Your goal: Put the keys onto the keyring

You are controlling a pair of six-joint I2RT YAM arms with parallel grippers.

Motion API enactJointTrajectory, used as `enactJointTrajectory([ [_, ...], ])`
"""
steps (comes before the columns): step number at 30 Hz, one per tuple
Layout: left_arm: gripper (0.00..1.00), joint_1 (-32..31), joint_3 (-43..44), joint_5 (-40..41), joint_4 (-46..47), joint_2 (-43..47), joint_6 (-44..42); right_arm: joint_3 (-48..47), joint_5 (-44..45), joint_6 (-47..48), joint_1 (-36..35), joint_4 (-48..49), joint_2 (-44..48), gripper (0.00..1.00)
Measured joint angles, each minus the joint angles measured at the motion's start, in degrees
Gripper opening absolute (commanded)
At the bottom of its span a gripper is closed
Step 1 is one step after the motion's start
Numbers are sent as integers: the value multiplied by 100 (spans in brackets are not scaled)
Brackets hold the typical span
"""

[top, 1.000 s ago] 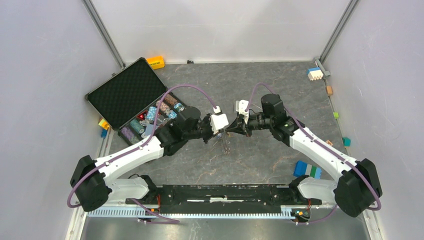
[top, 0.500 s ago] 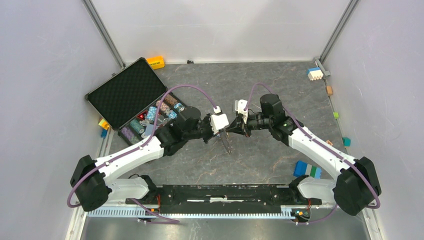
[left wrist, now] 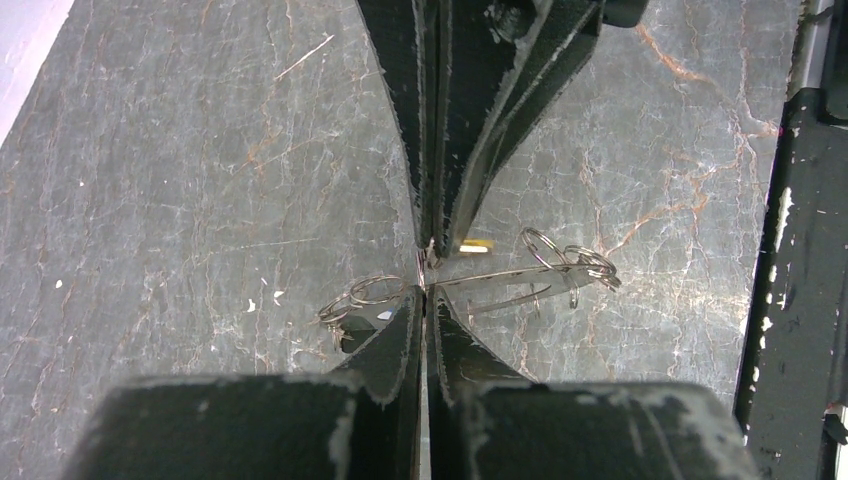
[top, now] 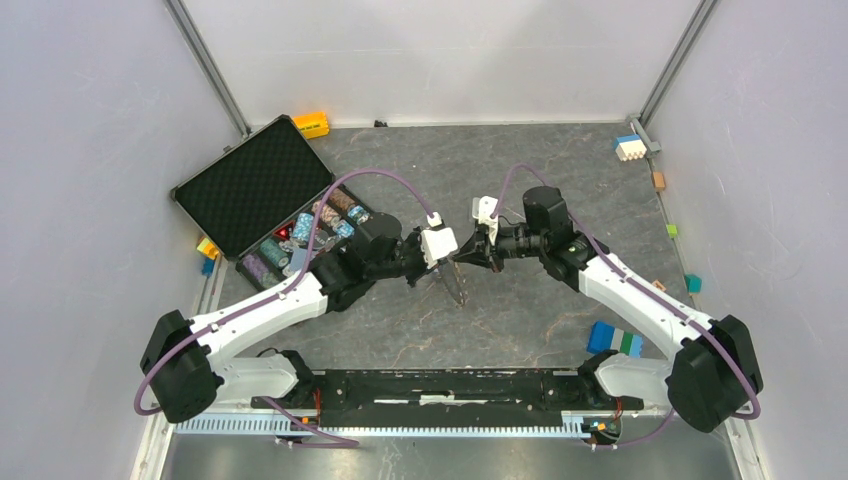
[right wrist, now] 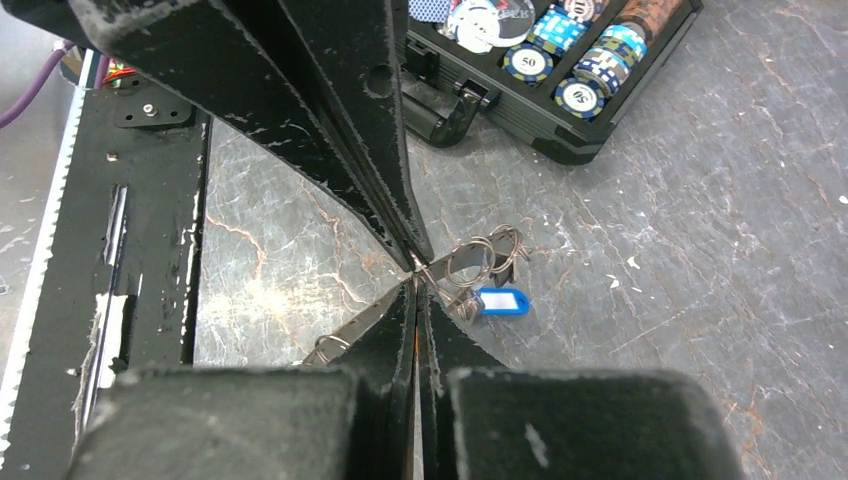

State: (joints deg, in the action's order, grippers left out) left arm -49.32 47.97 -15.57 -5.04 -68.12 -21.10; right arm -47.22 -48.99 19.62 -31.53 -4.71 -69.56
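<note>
Grey marbled table (top: 560,180) w/ white walls around it. The L gripper (left wrist: 422,298) and R gripper (right wrist: 416,285) are meeting tip to tip above the centre, both w/ jaws pressed fully together, pinching the keyring (left wrist: 585,265). It is hanging between them, small rings bunching either side. The blue key (right wrist: 500,301) is showing just below the rings (can't tell if attached). The yellow key (left wrist: 475,245) is peeking out by the R tips.

Robot lab cell, white panel walls (top: 430,50), aluminium corner posts (top: 205,65), grey marbled tabletop (top: 500,320)
</note>
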Motion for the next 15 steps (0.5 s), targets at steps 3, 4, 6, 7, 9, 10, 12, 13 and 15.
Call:
enactJointTrajectory([
  [3,2,-2,0,-9,0,0,0,7,-2,-37,57,52,24,0],
  [4,2,0,0,-9,2,0,0,11,-2,-44,59,70,28,0],
  [6,2,0,0,-9,4,0,0,11,-4,-66,81,85,28,0],
  [7,2,0,0,-9,4,0,0,11,-7,-76,81,85,28,0],
  [9,2,0,0,-9,4,0,0,13,-22,-96,85,85,28,0],
  [10,2,0,0,-11,4,0,0,13,-28,-101,85,87,28,0],
  [12,2,0,0,-17,4,0,0,13,-31,-120,85,92,28,0],
  [13,2,0,0,-20,4,0,0,13,-31,-133,85,94,28,0],
  [15,2,0,0,-44,4,0,0,15,-31,-142,85,98,28,0],
])
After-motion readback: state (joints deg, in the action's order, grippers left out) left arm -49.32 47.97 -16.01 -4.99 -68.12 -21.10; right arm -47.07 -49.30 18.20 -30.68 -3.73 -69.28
